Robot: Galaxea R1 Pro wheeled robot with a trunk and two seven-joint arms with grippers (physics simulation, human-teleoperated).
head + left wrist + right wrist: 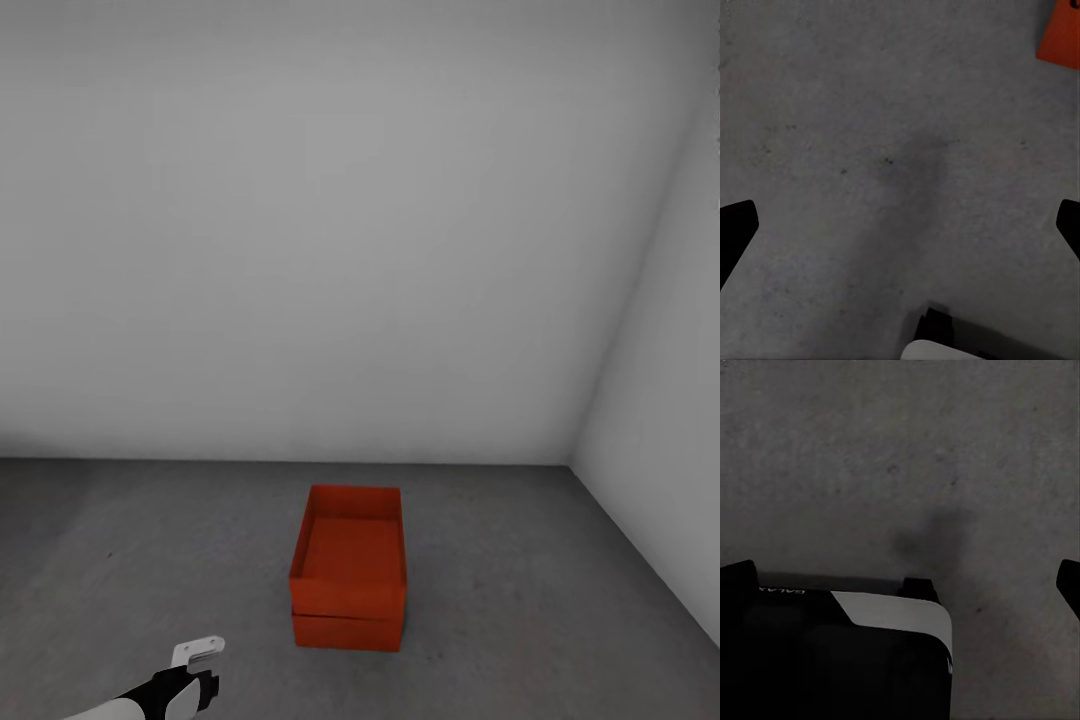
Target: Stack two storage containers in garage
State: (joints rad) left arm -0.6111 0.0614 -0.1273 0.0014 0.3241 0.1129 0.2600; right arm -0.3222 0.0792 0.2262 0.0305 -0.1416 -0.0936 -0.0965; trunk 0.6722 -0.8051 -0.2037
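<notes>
Two orange-red storage containers stand stacked on the dark grey concrete floor (150,540) of the garage, close to the white back wall. The upper container (350,555) is open-topped and empty and sits on the lower container (346,632), of which a low front strip shows. My left gripper (200,650) hangs to the left of the stack, apart from it. In the left wrist view that gripper (900,225) is open over bare floor, with a container corner (1061,34) at the picture's edge. My right gripper (904,577) is open over the floor too, holding nothing.
White-grey walls meet in a corner (575,455) behind and to the right of the stack. Open concrete lies left of and in front of the containers. Part of my own black and white base (870,660) shows in the right wrist view.
</notes>
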